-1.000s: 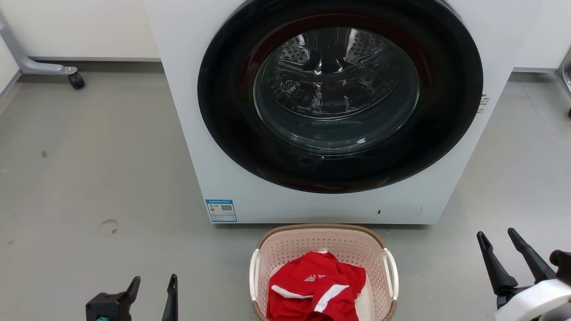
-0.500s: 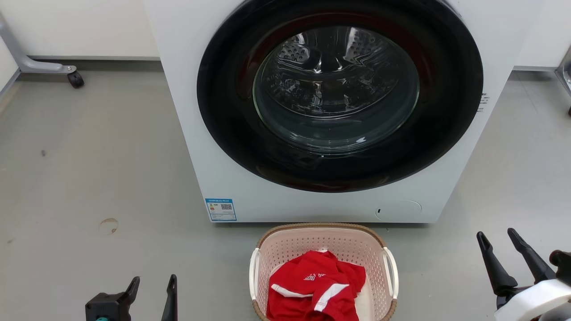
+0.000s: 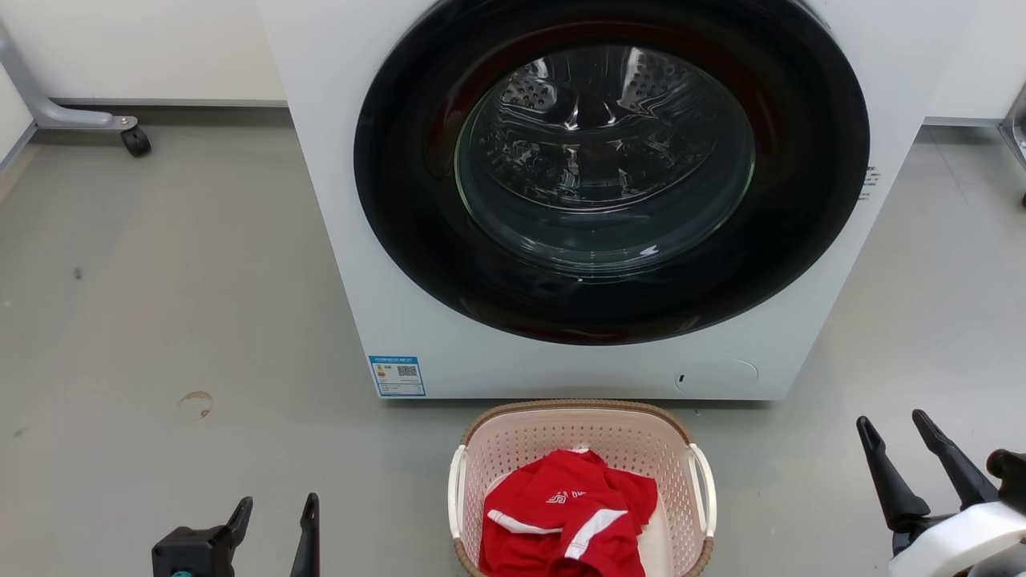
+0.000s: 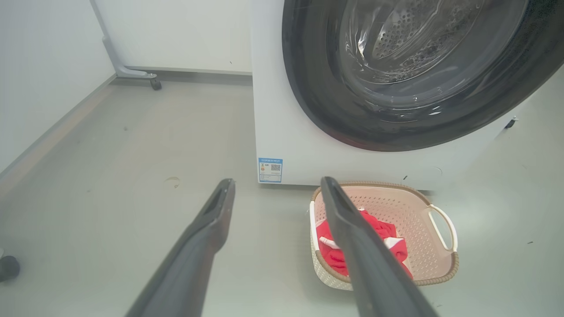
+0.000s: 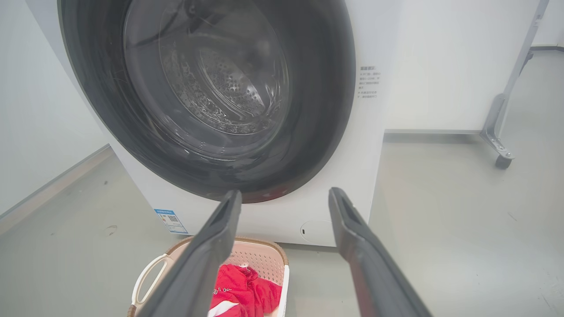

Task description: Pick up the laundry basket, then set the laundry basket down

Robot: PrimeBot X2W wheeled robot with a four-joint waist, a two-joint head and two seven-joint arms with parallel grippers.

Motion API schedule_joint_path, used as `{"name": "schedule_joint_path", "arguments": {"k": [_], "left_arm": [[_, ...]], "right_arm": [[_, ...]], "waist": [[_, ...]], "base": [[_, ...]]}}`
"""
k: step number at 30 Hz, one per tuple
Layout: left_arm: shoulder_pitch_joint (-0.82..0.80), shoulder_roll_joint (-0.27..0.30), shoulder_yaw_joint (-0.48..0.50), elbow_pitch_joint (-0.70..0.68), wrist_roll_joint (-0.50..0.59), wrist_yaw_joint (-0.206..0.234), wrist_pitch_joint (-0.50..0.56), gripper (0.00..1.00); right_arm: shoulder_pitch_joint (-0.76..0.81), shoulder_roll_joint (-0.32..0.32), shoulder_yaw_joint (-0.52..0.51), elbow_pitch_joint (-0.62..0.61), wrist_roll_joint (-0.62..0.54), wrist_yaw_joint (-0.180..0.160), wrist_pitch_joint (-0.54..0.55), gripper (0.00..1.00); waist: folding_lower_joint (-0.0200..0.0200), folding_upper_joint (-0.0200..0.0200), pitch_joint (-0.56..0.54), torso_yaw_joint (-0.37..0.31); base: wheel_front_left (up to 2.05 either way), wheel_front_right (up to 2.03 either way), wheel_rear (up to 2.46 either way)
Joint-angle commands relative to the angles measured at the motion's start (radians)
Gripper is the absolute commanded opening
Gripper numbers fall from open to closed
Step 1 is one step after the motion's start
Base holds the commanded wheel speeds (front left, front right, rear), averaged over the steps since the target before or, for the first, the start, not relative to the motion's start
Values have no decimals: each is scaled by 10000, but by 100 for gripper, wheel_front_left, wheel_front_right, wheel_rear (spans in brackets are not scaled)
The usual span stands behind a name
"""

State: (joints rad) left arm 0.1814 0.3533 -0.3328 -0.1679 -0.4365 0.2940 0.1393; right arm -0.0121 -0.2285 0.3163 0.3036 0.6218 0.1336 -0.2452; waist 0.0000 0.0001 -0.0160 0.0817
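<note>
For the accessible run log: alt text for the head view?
A pale pink perforated plastic laundry basket holding a red garment sits on the grey floor before a white front-loading washing machine. The left tool and right tool hang open and empty either side.

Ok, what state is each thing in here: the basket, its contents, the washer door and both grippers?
laundry basket: upright on the floor, not held.
red garment: crumpled inside the basket.
washing machine door: shut.
left gripper: open, empty, apart from the basket.
right gripper: open, empty, apart from the basket.
</note>
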Motion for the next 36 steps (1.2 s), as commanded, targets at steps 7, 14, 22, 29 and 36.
{"name": "schedule_joint_path", "arguments": {"k": [7, 14, 22, 29, 36], "left_arm": [[-40, 200, -189, 71, -25, -216, 58, 0], [12, -115, -139, 501, -507, -340, 68, 0], [-159, -259, 101, 733, -1191, -569, 27, 0], [-349, -409, 342, 986, -1867, -811, -13, 0], [-529, -562, 587, 1224, -2544, -1046, -50, 0]], "right_arm": [[3, 3, -18, -14, -11, 0, 2, 0], [106, 371, -95, 172, 405, 3, 126, 0], [39, 435, -316, 144, 977, 1, 310, 0], [-34, 503, -543, 109, 1544, -1, 497, 0], [-96, 574, -774, 66, 2112, -3, 687, 0]], "waist": [[0, -1, 18, 1], [14, -1, 20, -31], [1, -1, 34, -78], [0, -1, 46, -124], [0, -1, 55, -169]], "base": [[0, 0, 0], [0, 0, 0], [0, 0, 0], [0, 0, 0], [0, 0, 0]]}}
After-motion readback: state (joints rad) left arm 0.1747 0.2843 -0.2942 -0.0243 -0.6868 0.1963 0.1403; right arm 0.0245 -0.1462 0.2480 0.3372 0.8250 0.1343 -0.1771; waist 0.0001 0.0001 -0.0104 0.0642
